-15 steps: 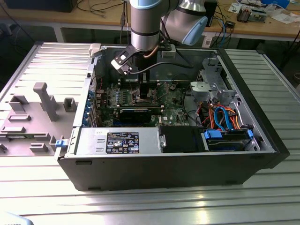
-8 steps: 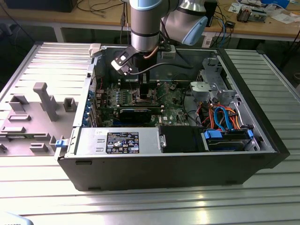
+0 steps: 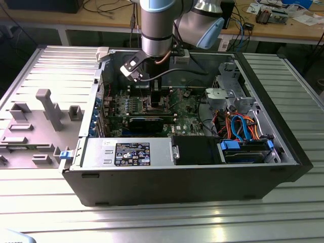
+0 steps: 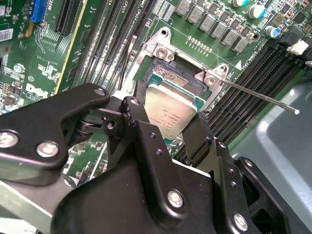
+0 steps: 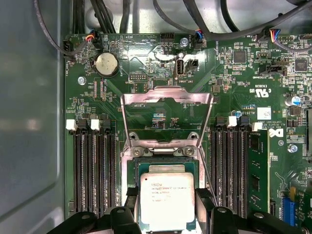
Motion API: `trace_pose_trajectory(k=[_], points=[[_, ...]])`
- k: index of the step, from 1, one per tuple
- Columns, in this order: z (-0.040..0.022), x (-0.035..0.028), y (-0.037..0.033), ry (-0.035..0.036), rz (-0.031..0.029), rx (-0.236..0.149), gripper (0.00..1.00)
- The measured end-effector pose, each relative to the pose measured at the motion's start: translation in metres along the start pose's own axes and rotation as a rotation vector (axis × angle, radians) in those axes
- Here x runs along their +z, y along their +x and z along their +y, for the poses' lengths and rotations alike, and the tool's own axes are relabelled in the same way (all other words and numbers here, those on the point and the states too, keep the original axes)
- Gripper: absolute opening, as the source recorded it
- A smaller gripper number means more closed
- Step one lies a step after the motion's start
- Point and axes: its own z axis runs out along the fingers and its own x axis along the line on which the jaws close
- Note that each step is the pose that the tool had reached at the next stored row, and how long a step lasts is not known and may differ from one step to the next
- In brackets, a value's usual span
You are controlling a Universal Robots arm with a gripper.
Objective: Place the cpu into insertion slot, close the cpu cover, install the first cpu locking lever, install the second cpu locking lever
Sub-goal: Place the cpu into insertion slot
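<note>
Silver-grey chip point(image 5: 167, 200) clamped between black claw point(image 5: 167, 195) fingers, gripped by two opposite edges, printed side up. Socket point(image 4: 178, 75) directly under claw, gold contact field showing past chip's far edge; cannot tell whether chip touches it. Silver cover frame point(image 5: 165, 93) hinged open, standing beyond claw tips. Thin lever rod point(image 4: 258, 96) unlatched, sticking out beside claw. Memory slots point(image 5: 92, 165) flank claw. Arm point(image 3: 157, 30) reaches down into open computer case point(image 3: 192, 177) on ribbed counter point(image 3: 152, 217).

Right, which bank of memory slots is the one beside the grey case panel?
The bank at the edge, grey panel beyond it; the other bank, across the cpu, has more green board beyond.
</note>
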Motion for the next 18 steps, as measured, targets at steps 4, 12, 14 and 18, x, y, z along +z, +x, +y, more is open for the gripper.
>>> trace_pose_trajectory(k=[4, 12, 14, 18], points=[[0.0000, 0.0012, 0.0000, 0.0000, 0.0000, 0.000, 0.55], [-0.0001, 0.0037, 0.0001, 0.0000, 0.0000, 0.000, 0.55], [-0.0001, 0.0052, 0.0001, -0.0001, 0.0002, 0.000, 0.55], [-0.0001, 0.0080, 0.0002, 0.0000, 0.0001, 0.000, 0.55]])
